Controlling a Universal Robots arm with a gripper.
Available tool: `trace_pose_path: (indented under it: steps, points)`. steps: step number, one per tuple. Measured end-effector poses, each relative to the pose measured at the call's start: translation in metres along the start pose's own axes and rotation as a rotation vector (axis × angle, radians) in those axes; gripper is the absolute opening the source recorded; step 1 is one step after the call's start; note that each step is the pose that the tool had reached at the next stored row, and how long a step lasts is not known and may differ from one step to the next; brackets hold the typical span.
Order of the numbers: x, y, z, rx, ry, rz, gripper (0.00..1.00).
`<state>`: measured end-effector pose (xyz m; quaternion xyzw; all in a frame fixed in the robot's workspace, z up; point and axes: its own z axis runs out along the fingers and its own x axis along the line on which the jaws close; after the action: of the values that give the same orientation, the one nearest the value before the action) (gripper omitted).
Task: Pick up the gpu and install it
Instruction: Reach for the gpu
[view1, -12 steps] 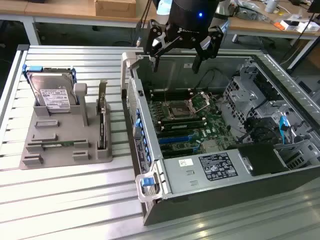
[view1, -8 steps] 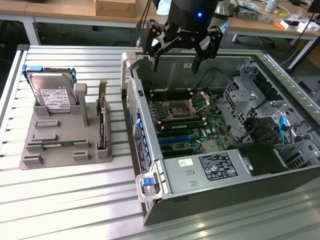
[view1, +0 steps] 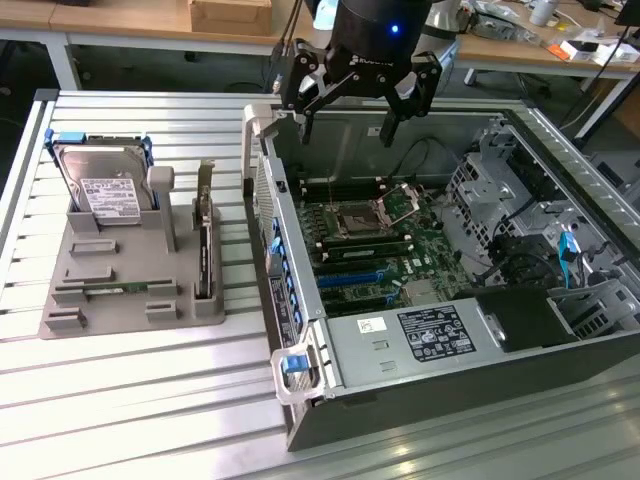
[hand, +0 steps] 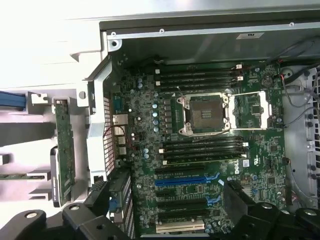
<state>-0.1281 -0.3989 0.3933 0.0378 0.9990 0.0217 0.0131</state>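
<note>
Shows a black gripper hanging over the far edge of an open computer case, above the motherboard, spread fully apart and gripping nothing. Places the gpu well apart from it, upright on edge in a slot along the gray holder, at the edge nearest the case, on the slatted table. Puts a hard drive upright at the holder's far corner.

Slatted metal table: grey fixture, open computer case.
</note>
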Motion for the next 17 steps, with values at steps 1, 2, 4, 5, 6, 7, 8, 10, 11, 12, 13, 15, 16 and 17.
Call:
trace_pose_path:
  steps: [1,2,4,5,6,7,8,10,11,12,13,15,16,17]
  points:
    - [0.0,0.0,0.0,0.0,0.0,0.0,0.99]
    - [0.002,-0.0002,-0.0001,0.0,0.0,0.0,0.99]
    - [0.007,-0.0005,-0.0002,0.0,0.0,0.0,0.99]
    - [0.009,-0.0007,-0.0003,0.0,0.0,0.0,0.99]
    - [0.01,-0.0008,-0.0003,0.0,0.0,0.0,0.99]
    - [0.011,-0.0009,-0.0003,0.0,0.0,0.0,0.99]
    - [0.012,-0.0009,-0.0004,0.0,0.0,0.0,0.99]
    - [0.015,-0.0011,-0.0004,0.0,0.0,0.0,0.99]
    - [0.016,-0.0012,-0.0005,0.0001,0.0001,0.0,0.99]
    - [0.018,-0.0013,-0.0005,0.0,0.0,0.0,0.99]
    - [0.018,-0.0014,-0.0005,0.0,0.0,0.0,0.99]
    - [0.021,-0.0016,-0.0006,0.0,0.0,0.0,0.99]
    - [0.022,-0.0017,-0.0006,0.0,0.0,0.0,0.99]
    - [0.023,-0.0018,-0.0006,0.0,0.0,0.0,0.99]
